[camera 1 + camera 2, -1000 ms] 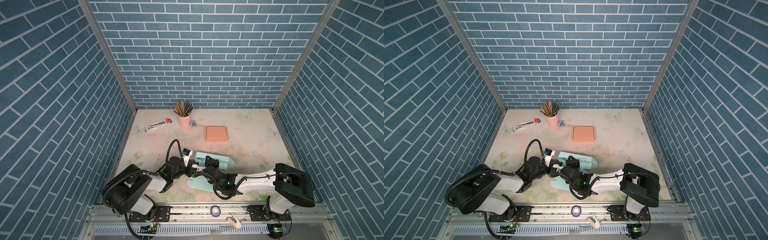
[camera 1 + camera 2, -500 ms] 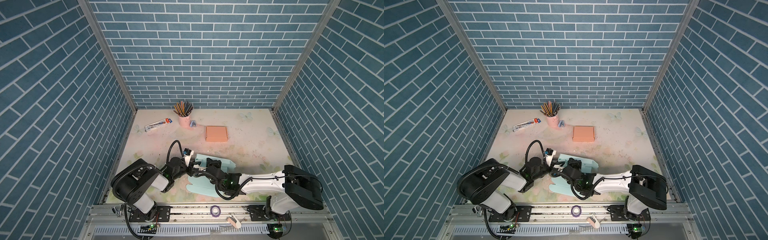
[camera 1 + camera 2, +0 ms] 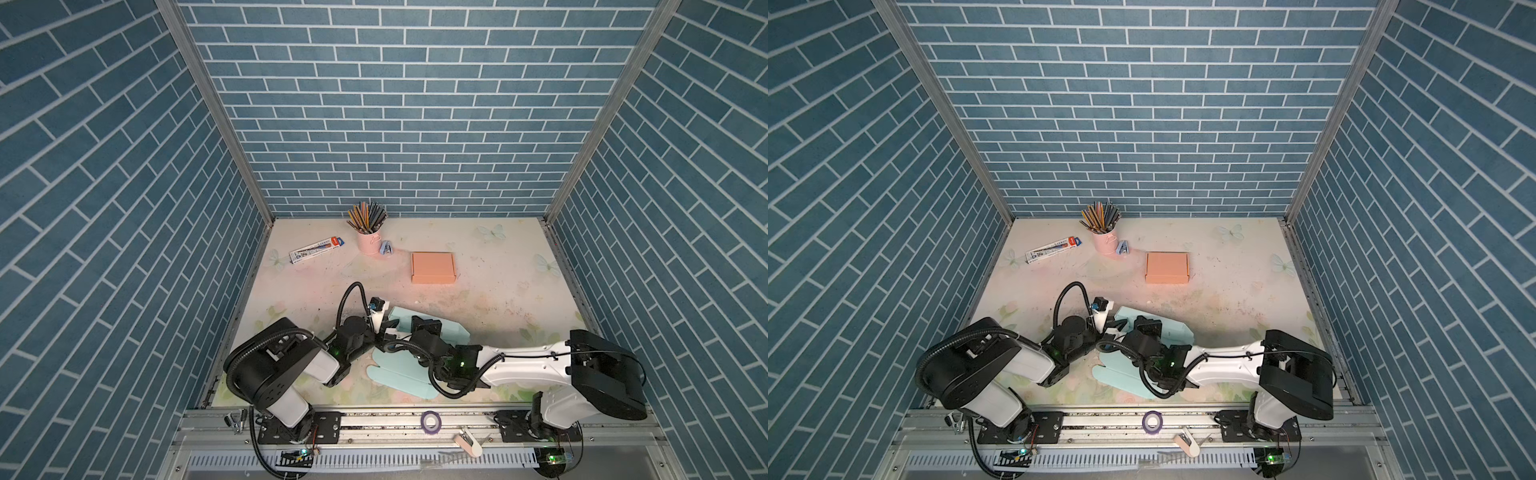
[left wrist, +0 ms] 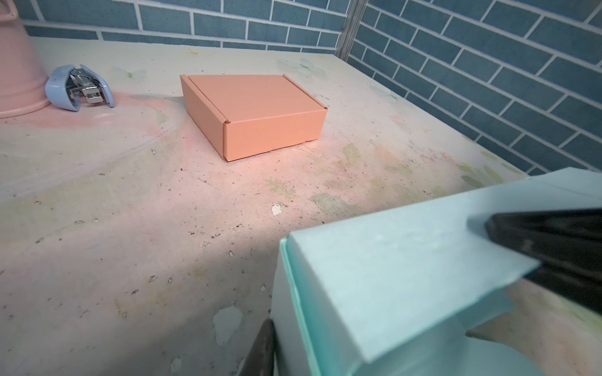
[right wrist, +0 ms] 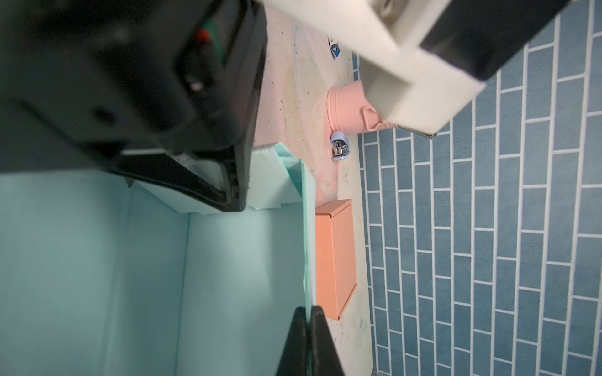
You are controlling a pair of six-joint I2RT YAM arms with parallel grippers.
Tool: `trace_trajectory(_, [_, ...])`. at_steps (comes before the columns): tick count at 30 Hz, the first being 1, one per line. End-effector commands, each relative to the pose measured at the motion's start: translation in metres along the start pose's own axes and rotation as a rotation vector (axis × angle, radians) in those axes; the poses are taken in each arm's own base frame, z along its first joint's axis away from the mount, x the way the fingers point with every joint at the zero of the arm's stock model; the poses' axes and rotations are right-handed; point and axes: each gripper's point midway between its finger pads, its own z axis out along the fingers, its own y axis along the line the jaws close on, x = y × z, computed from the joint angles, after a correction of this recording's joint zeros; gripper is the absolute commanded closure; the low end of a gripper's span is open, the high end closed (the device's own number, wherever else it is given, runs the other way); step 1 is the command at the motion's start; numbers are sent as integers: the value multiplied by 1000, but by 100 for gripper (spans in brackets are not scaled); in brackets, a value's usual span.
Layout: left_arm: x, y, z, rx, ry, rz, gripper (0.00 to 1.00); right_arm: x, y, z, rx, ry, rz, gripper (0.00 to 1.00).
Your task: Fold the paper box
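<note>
The paper box is pale teal and half-formed, near the table's front middle in both top views, with a flat flap spread toward the front. My right gripper is shut on the box's thin upright far wall, and it sits over the box in a top view. My left gripper meets the box's left end. One of its fingers lies against the outside of that end wall, and the other is hidden behind the box. In the right wrist view its black body presses the folded end flap from inside.
A closed orange box lies behind the teal one. At the back stand a pink cup of pencils, a blue stapler and a pen carton. A purple tape roll sits on the front rail.
Both arms have shifted their rear links while the grippers stayed at the box. The box's left end has been drawn slightly leftward. The right grip on the far wall is unchanged.
</note>
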Motion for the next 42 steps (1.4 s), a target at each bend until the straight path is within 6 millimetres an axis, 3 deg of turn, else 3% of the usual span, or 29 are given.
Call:
trace_trajectory(1, [-21,-6,5,-15,-58,35,79,-25,11,-10,-100,-83,89,95])
trace_trajectory(4, [-22,-7,4,-17,-67,32,79,-32,16,-16,-167,-111,144,80])
trace_trajectory(6, [-21,-7,5,-19,-64,33,80,-34,20,-19,-206,-122,181,77])
trace_trajectory(11, [-18,-6,5,-20,-65,31,80,-39,35,-24,-303,-138,263,75])
trace_trajectory(16, [-13,-3,4,-33,-66,34,82,-45,28,-33,-333,-161,377,73])
trace_trajectory(20, [-10,-3,4,-30,-65,48,83,-44,3,-45,-312,-177,497,73])
trace_trajectory(26, [-7,-3,6,-32,-51,68,84,-38,-66,-72,-294,-291,834,66])
trace_trajectory(29, [-9,-4,6,-28,-53,74,84,-14,-91,-59,-303,-234,1027,63])
trace_trajectory(31, [-9,-5,6,-28,-51,79,84,-1,-93,-43,-364,-166,1132,61])
trace_trajectory(34, [-10,-8,7,-26,-45,90,83,5,-77,-19,-460,-61,1196,60])
trace_trajectory(38, [-9,-11,10,-25,-37,100,83,-4,-52,5,-574,-13,1238,58])
trace_trajectory(42, [-10,-14,13,-24,-27,113,83,-13,-42,13,-669,-47,1308,56])
